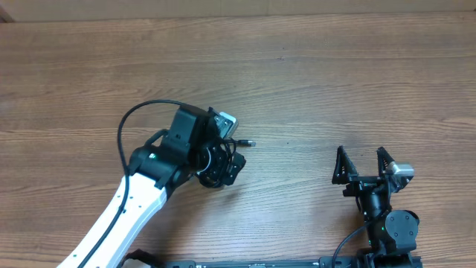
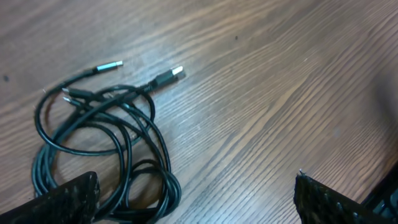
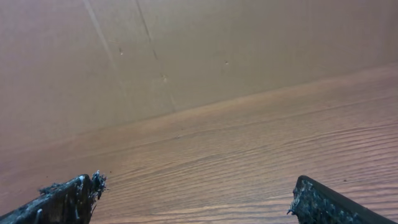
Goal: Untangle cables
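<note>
The cables [image 2: 99,140] lie in a tangled coil of thin black loops on the wooden table, at the left of the left wrist view. Two silver-tipped plugs [image 2: 169,76] point away from the coil toward the right. My left gripper [image 2: 196,190] hangs open well above the table, its left finger [image 2: 65,199] over the coil's near edge, and it holds nothing. From overhead the arm covers most of the cables [image 1: 245,142]; only one plug end sticks out to the right of the left gripper [image 1: 216,156]. My right gripper [image 1: 363,165] stands open and empty at the front right, far from the cables.
The left arm's own thicker black cable [image 1: 125,130] arcs out to the left of the wrist. Bare wooden table [image 1: 335,82] stretches across the back and right. A plain brown wall [image 3: 186,56] stands behind the table in the right wrist view.
</note>
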Controlling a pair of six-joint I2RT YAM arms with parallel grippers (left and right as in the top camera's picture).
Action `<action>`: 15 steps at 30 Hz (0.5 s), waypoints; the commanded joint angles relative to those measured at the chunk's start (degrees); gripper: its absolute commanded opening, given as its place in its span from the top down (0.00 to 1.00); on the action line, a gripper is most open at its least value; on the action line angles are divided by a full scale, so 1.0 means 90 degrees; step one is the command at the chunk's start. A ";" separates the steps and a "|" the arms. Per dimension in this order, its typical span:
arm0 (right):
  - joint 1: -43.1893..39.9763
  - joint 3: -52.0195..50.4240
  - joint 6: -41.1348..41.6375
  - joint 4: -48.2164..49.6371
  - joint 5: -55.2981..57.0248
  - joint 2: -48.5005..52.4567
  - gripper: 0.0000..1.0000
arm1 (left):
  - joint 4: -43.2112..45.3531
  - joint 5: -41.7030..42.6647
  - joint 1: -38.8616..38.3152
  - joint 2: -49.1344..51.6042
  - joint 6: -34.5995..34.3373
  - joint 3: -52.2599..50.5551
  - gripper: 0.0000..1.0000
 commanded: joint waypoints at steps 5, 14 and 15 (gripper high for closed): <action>-0.0002 -0.0063 0.0005 0.0015 0.0061 -0.0063 0.00 | 0.0073 0.0046 -0.0034 0.0644 -0.0005 0.0165 0.00; -0.0002 -0.0063 0.0005 0.0015 0.0061 -0.0063 0.00 | 0.0238 -0.0313 -0.0036 0.1491 -0.0393 0.0165 0.00; -0.0002 -0.0063 0.0007 0.0015 0.0061 -0.0063 0.00 | 0.0248 -0.0313 -0.0036 0.1564 -0.0444 0.0165 0.00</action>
